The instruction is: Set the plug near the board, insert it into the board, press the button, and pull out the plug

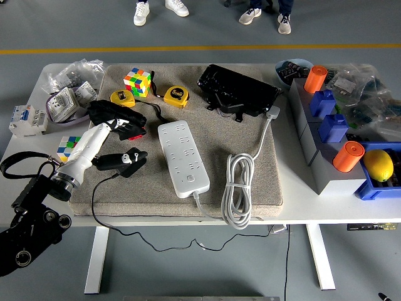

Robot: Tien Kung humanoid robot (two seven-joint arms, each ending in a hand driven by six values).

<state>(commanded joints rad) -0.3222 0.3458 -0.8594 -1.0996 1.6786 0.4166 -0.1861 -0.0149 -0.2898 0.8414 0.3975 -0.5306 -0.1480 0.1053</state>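
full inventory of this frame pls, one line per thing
power strip: 1, white, mat centre
coiled cable: 1, white, right of the strip, ending at a plug
mat: 1, grey-beige, on the white table
puzzle cubes: 2, multicoloured, mat's far left and left edge
tape measures: 2, yellow, beside the far cube
black bag: 1, mat's far side
orange cylinders: 2, right side, on grey and blue boxes
lemon: 1, yellow, blue bin at the right
breakers: several, white, far left
people's shoes: floor beyond the table
left robot hand: black, open near a black plug, left of the strip
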